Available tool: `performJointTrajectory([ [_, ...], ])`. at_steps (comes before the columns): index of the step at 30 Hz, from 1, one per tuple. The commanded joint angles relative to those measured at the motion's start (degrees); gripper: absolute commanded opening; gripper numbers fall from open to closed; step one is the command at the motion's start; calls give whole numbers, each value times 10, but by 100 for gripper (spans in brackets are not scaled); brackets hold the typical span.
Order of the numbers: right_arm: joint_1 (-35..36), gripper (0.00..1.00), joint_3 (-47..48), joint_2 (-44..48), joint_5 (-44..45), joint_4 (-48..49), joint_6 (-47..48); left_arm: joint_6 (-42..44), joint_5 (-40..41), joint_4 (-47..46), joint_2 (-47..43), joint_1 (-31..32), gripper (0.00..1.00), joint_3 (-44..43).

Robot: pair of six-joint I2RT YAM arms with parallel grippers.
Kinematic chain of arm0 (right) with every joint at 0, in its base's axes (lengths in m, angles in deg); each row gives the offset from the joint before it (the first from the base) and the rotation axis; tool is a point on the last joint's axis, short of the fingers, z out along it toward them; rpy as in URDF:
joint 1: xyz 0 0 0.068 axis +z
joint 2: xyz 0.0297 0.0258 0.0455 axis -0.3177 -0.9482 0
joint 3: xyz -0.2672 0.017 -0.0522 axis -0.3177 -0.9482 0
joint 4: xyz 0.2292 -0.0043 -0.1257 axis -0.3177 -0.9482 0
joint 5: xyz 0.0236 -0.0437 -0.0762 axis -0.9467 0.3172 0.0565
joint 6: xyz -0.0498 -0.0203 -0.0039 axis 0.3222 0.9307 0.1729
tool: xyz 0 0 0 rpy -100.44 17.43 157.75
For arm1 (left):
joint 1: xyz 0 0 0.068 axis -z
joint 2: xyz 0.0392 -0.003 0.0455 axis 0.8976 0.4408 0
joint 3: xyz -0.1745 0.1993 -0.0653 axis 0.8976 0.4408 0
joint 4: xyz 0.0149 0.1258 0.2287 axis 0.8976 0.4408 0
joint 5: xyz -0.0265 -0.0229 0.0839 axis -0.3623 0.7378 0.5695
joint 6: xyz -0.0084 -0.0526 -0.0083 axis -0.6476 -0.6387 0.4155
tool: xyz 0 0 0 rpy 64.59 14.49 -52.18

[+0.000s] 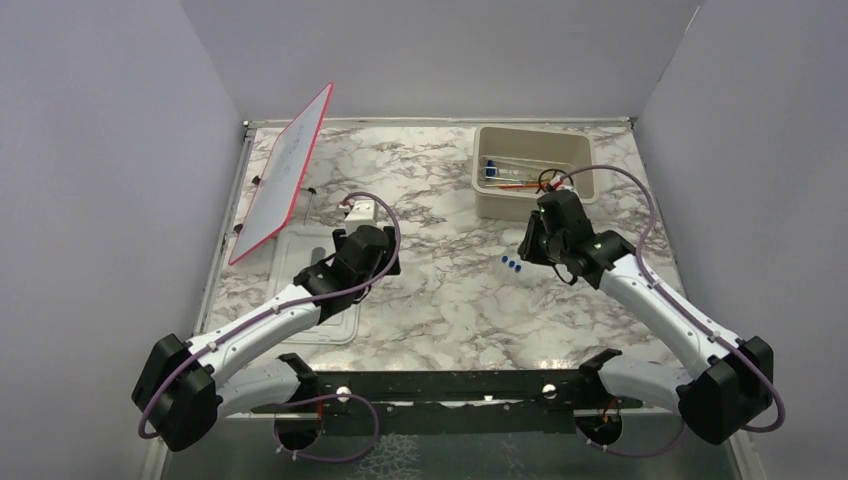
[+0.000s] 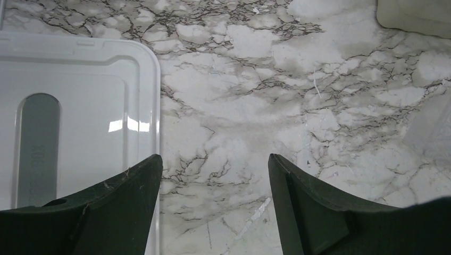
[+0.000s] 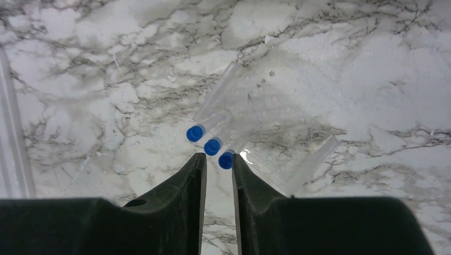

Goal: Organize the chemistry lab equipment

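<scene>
Three thin clear blue-capped tubes [image 3: 213,144] lie side by side in a clear plastic rack [image 3: 287,154] on the marble table; their caps show in the top view [image 1: 511,264]. My right gripper [image 3: 218,155] hovers just short of the caps, its jaws a narrow gap apart with nothing between them; it also shows in the top view [image 1: 527,247]. My left gripper [image 2: 214,156] is wide open and empty over bare marble, beside the lid. More tubes and an orange-red stick [image 1: 515,186] lie in the beige tub [image 1: 580,150].
The slotted white lid [image 2: 106,106] lies flat at the left under my left arm [image 1: 330,290]. A red-framed white board [image 1: 285,175] leans at the back left. Grey walls close in on three sides.
</scene>
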Motion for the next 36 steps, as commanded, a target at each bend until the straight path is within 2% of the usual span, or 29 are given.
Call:
performJointTrajectory([
  [1, -1, 30, 37, 27, 15, -10, 8, -18, 41, 20, 5, -10, 76, 0],
  [7, -1, 32, 40, 33, -23, 12, 9, -51, 70, 57, 41, -33, 85, -2],
  [11, -1, 32, 36, 38, -50, 33, 3, -75, 48, 57, 83, -60, 84, 5],
  [13, -1, 32, 31, 40, -61, 43, 0, -77, 32, 43, 105, -73, 80, 10],
  [17, -1, 32, 26, 42, -75, 55, -3, -72, -5, 13, 142, -93, 67, 13],
  [22, -1, 31, 20, 47, -74, 59, -2, -74, -10, 11, 178, -103, 60, 9],
  [28, -1, 31, 10, 54, -65, 64, -2, -62, -51, 1, 204, -106, 39, 1],
  [35, -1, 31, 1, 56, -70, 71, -4, -47, -64, 1, 232, -106, 36, -9],
  [36, -1, 31, 1, 56, -70, 71, -4, -45, -65, 2, 234, -106, 32, -12],
])
